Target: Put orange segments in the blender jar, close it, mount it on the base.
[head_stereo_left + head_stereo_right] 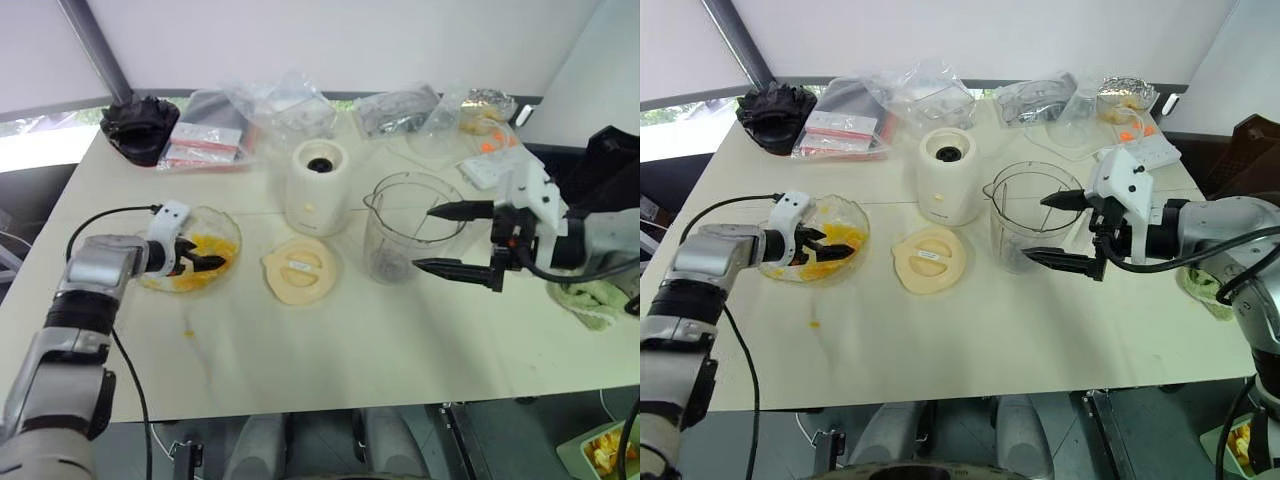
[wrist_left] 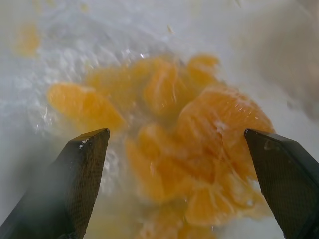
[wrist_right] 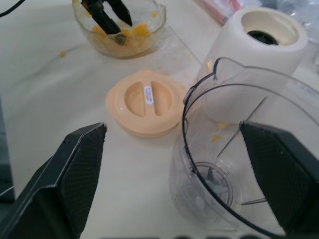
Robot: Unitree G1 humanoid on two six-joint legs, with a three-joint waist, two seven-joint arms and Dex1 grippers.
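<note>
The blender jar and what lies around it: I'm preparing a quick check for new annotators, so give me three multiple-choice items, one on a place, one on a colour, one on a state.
1. Where is the lid?
A. On the blender jar
B. Flat on the table between the bowl and the jar
C. On the base

2. What colour are the orange segments?
A. Yellow-orange
B. Green
C. Dark red

3. How does the left end effector stand?
A. Shut on a segment
B. Open above the segments in the bowl
C. Open inside the jar

Key: 1 B, the lid lies on the table between the bowl and the blender jar, in front of the base. 2 A, the left wrist view shows them yellow-orange. 3 B, its fingers stand apart over the fruit.
</note>
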